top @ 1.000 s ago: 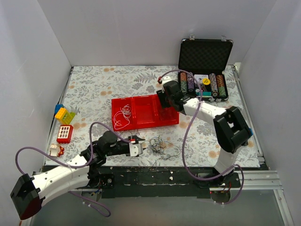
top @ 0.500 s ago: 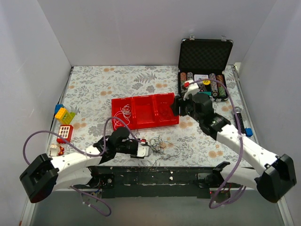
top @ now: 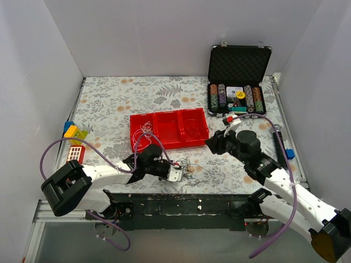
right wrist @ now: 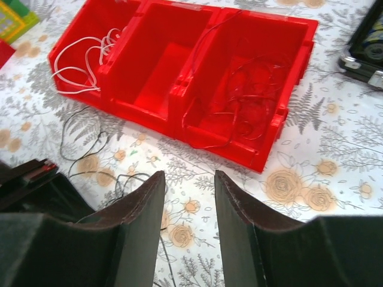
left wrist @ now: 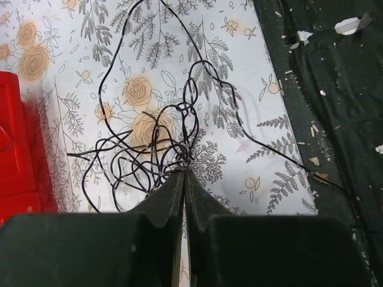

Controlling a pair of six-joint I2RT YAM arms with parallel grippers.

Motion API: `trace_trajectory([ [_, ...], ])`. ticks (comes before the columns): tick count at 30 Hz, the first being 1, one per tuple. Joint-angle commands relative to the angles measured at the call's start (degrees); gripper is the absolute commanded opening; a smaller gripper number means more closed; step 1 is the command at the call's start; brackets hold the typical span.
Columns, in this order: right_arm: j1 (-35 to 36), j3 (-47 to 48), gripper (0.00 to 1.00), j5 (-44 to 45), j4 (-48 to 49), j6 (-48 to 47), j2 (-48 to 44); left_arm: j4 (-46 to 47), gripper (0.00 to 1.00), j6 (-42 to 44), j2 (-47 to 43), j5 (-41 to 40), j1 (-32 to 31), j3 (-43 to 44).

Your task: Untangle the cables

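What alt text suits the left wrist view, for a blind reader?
The left gripper, shut, sits at the near edge of a black cable tangle on a floral cloth. A red tray shows at the picture's left edge.

Red tray (top: 175,143) blocks beyond black tangle (top: 189,166); bare cloth (top: 219,164) to its right.

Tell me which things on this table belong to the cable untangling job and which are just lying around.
Part of the job: black cable tangle, pinched by the shut left gripper; white cable and red cable, in the outer compartments of the red tray; open right gripper.
Lying about: poker chip case; toy bricks.
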Motion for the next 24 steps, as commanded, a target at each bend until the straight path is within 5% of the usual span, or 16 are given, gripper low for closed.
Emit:
trace_trajectory([
  [1,0.2,-2.5,0.5,-9.6,4.9,0.9,-1.8,0.1,0.0,2.5,0.3,-0.7,-0.3,2.7],
  [6,1.5,-5.9,0.65,-18.1,7.8,3.2,-2.7,-3.8,0.0,0.9,-1.9,-1.9,-0.2,5.6],
  [12,9.6,-8.3,0.72,-17.3,12.7,4.2,1.3,-8.7,0.0,-2.3,-9.3,-1.5,-0.4,9.3],
  [24,15.4,-7.7,0.54,-3.3,14.3,3.4,15.0,-16.4,0.03,-4.9,-16.6,-3.0,-2.2,7.3],
])
